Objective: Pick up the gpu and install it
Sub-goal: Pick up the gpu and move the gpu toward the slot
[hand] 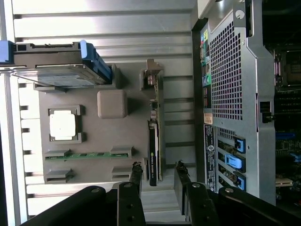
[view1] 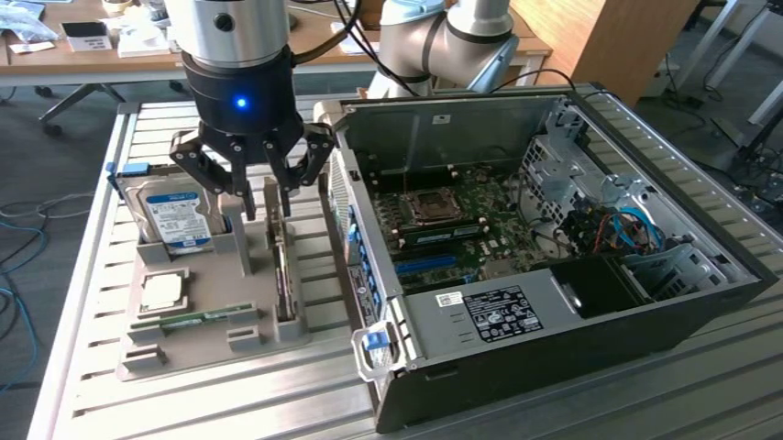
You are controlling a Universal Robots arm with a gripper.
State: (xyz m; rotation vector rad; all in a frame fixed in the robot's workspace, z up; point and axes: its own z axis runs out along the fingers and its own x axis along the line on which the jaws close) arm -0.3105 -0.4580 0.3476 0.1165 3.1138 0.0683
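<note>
Your gripper hangs over the gray tray with its fingers partly open and nothing held between them. The graphics card stands on its long edge in a slot of that tray. In the wrist view it runs straight out from the gap between the fingers. Its near end, the one with the black block, sits just between the two fingertips, with a little space on either side. Beyond the finger on the exterior view's left you have the hard drive standing upright. The square processor chip and the narrow memory stick lie farther along the tray. Beyond the other finger, close beside the card, is the open computer case lying on its side.
</note>
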